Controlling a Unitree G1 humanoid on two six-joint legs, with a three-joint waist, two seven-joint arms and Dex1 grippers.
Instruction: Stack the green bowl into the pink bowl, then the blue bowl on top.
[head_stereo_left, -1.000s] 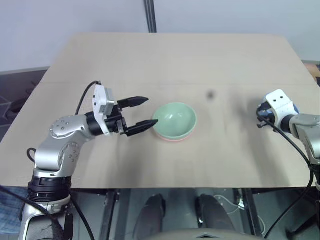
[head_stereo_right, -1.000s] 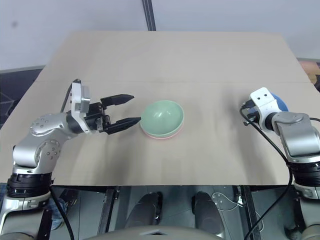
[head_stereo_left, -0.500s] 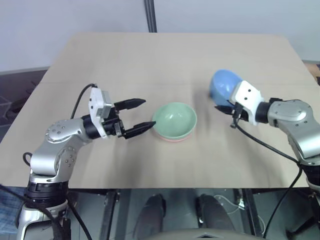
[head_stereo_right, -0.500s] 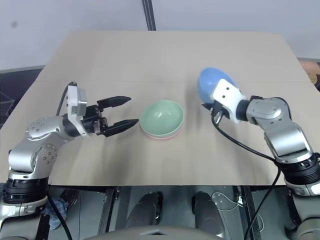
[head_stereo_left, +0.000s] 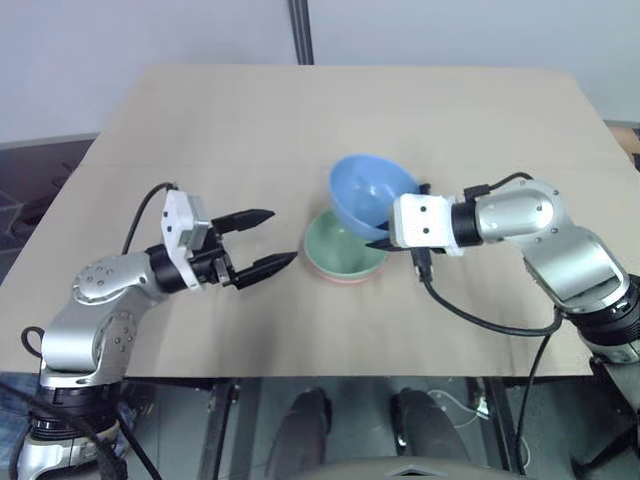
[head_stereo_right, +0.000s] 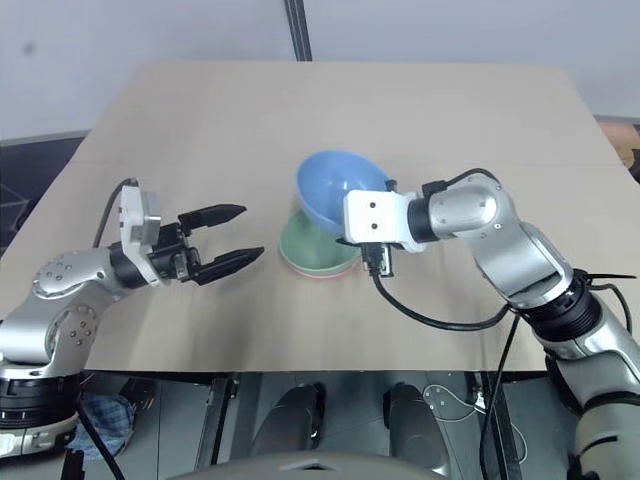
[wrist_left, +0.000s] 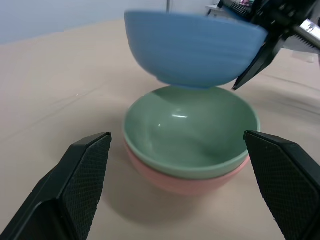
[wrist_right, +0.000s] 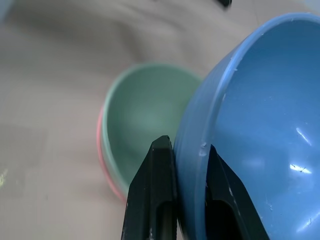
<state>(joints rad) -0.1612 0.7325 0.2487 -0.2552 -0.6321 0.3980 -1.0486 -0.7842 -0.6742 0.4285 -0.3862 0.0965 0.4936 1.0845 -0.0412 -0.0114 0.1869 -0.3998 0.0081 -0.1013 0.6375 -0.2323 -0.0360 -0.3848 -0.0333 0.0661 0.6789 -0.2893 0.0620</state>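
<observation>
Blue bowl (head_stereo_left: 371, 191) now carried in from the right side of the table (head_stereo_left: 330, 110), hanging just above the green bowl (head_stereo_left: 340, 247), which sits nested in the pink bowl (wrist_left: 185, 181). Right gripper (wrist_right: 186, 150) jaws pinched on its rim. Left gripper (head_stereo_left: 262, 242) jaws wide, empty, drawn slightly back from the stack. Likely only lowering and release left.

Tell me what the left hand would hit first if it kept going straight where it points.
Probably the pale green plastic bowl nested in the salmon-pink bowl: the open left hand points at that stack across bare table, though its height is hard to judge.
</observation>
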